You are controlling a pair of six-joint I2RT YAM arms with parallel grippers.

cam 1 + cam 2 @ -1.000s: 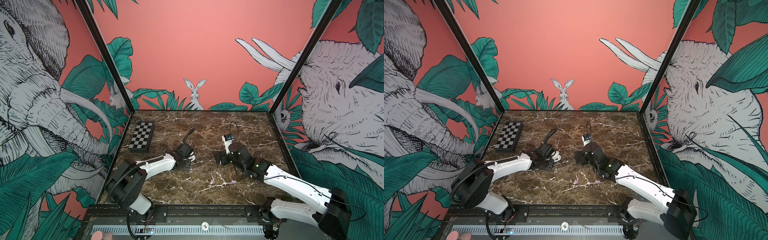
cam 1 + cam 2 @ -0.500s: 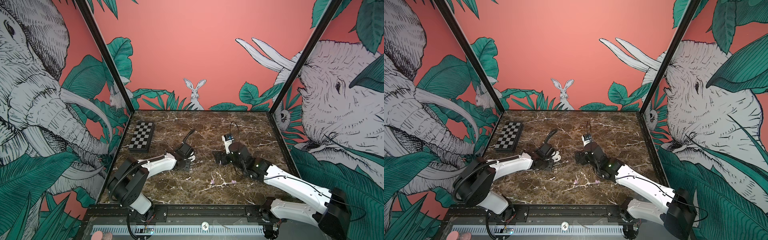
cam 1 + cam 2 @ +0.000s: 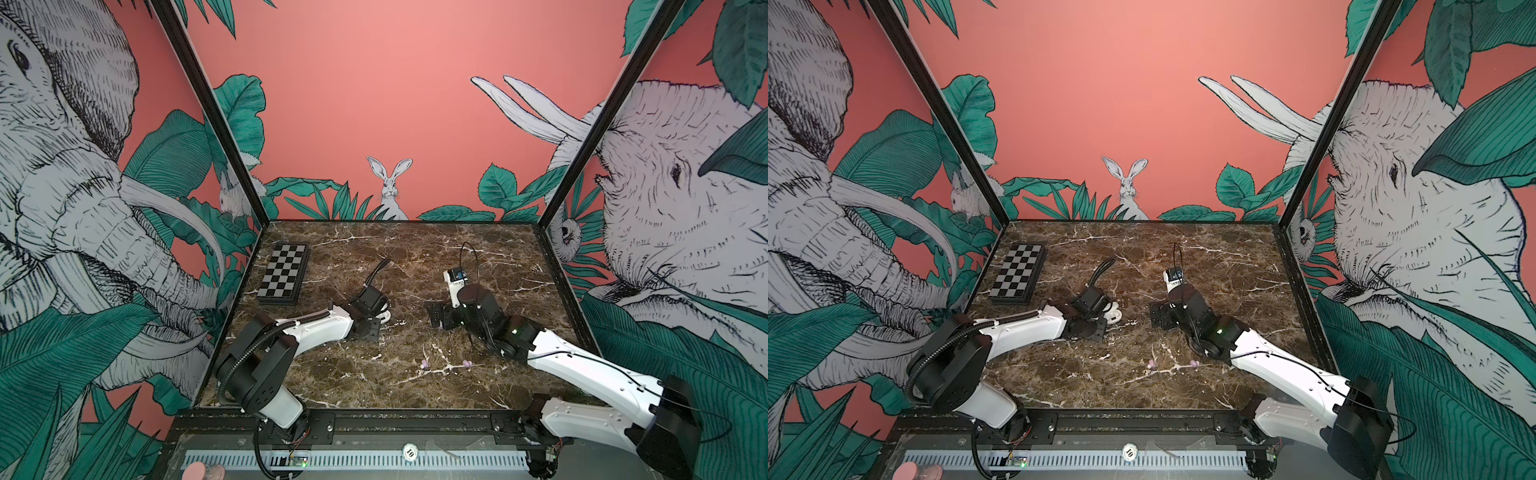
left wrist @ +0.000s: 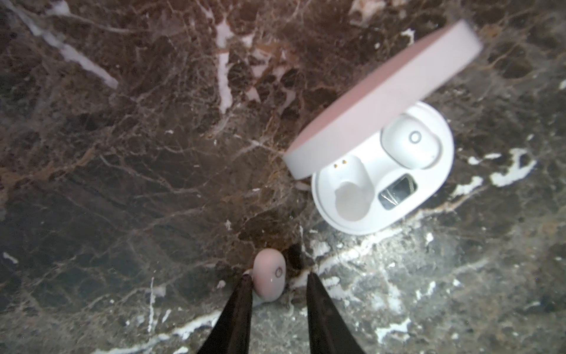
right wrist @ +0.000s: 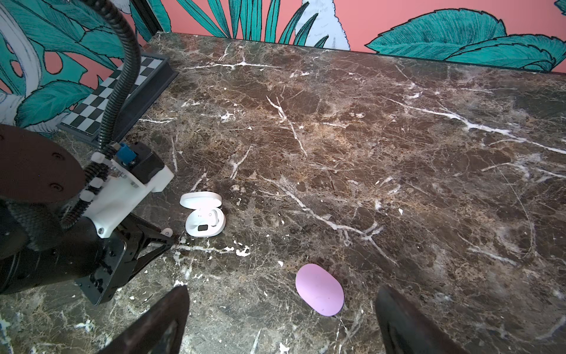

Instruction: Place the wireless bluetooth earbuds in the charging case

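1. Left wrist view: left gripper (image 4: pixel 277 275) closing on white earbud (image 4: pixel 269 277); open white case (image 3: pixel 1115 319) beside, two o'clock in a top view.
2. Right gripper (image 5: pixel 280 291) wide, empty.
3. Could squirt free: off-centre between the fingers.

White arm shells (image 3: pixel 316 330), black joints (image 3: pixel 257 374), ribbed black conduit (image 5: pixel 122 76).

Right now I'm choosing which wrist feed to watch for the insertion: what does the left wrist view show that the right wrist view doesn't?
Only the left wrist view makes out the empty socket with its gold contacts, and the seated white earbud beside it. Only the right wrist view shows the closed lilac case, framed by the open right claw, and the chessboard. Both show the open white case and the loose white earbud at the left claw's fingertips.
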